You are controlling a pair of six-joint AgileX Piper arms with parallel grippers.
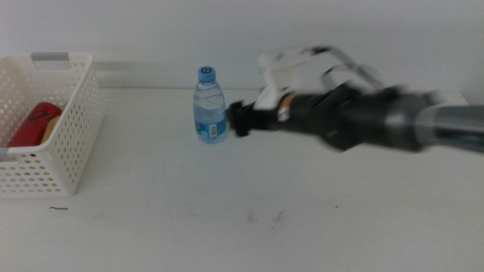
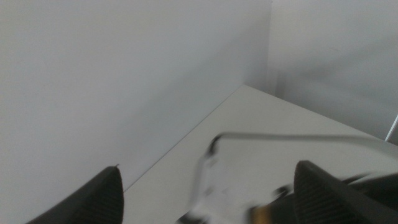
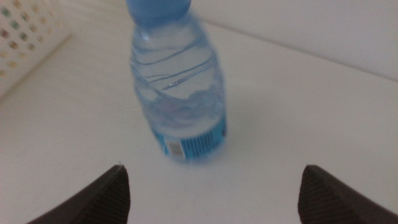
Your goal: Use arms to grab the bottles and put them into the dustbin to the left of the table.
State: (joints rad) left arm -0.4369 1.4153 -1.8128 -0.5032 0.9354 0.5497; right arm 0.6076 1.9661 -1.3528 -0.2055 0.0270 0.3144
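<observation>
Though blurred, right gripper (image 1: 236,119) near bottle (image 1: 209,106)

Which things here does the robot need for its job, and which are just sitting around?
For the job:
water bottle
dustbin, red soda can already inside
right gripper, open beside the bottle
left gripper, open, waiting

Just there:
table
scuff marks
</observation>
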